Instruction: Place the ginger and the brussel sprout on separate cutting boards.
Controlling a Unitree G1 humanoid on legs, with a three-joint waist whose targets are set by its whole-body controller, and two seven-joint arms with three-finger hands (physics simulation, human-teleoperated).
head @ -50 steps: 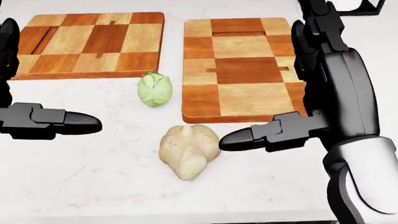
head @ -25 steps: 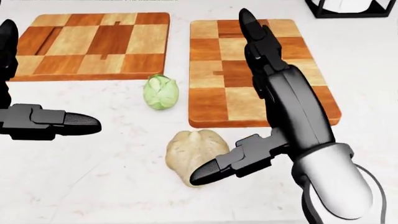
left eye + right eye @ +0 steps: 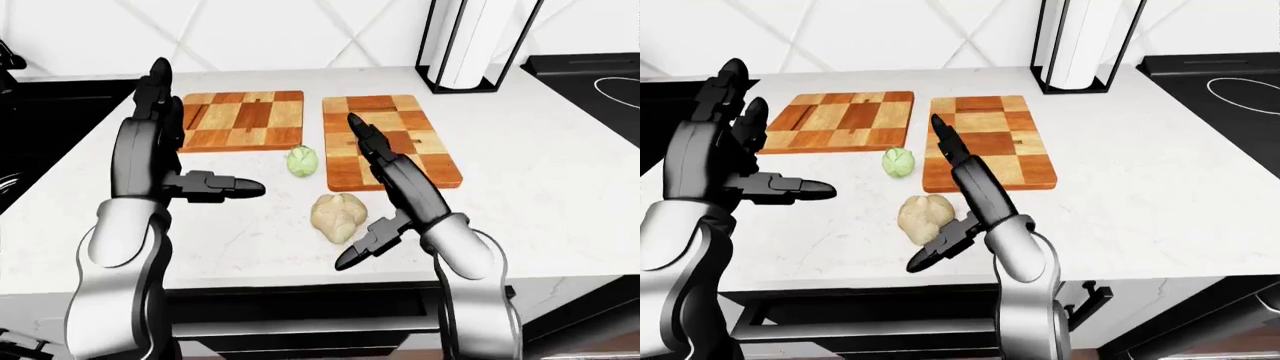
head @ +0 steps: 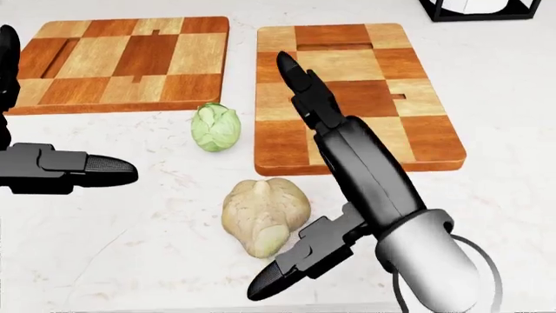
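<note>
With fingers spread, the right hand (image 4: 334, 195) flanked the ginger (image 4: 263, 215) at its 3 o'clock for a side grasp, the ginger and brussel sprout (image 4: 214, 127) both lying on the desk (image 4: 130, 248) off both cutting boards (image 4: 356, 98), while the left hand (image 3: 165, 161) hovered open.

a simulated kitchen. a white marble counter (image 3: 560, 157) runs below diamond-tiled wall (image 3: 300, 30). a black stove (image 3: 600, 82) sits right, a paper towel holder (image 3: 470, 45) nearby.
</note>
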